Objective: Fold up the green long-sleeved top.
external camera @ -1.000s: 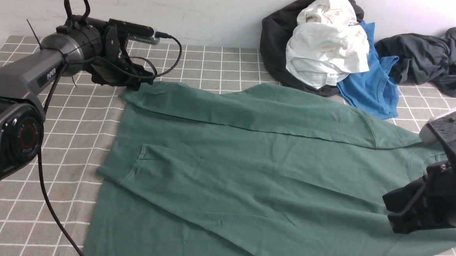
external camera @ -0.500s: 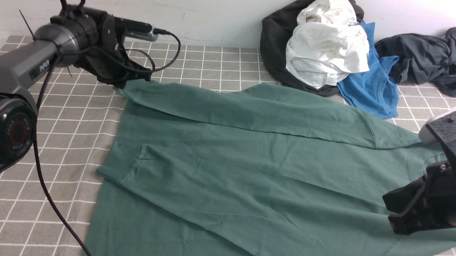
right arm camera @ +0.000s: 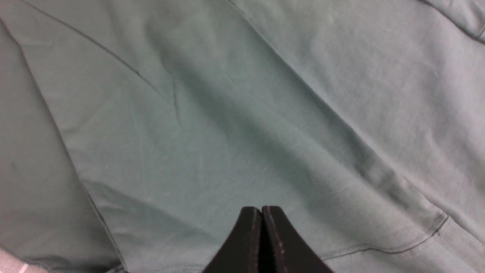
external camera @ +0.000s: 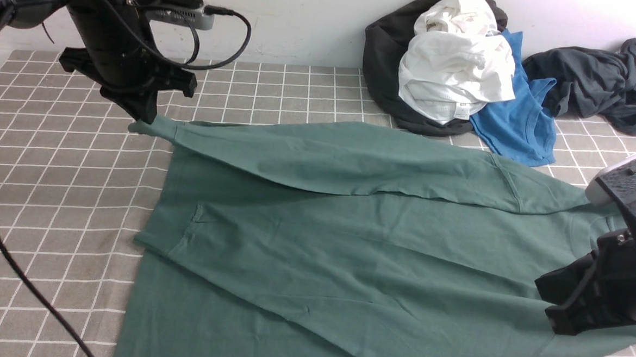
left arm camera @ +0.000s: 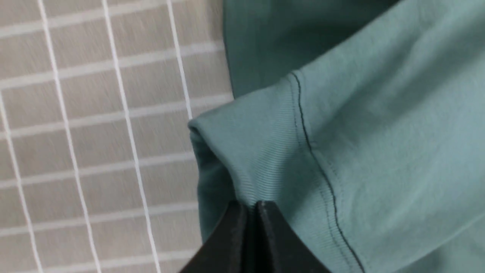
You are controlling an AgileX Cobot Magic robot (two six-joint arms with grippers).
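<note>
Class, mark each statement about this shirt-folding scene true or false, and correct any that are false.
1. The left gripper is shut on the cuff of the green top. True.
2. The right gripper is wide open. False: its jaws are pressed together, over the top's fabric.
3. A white garment lies on the pile by the wall. True.
4. The blue T-shirt is spread across the middle of the green top. False: it lies in the pile behind the top, partly under the white garment.
</note>
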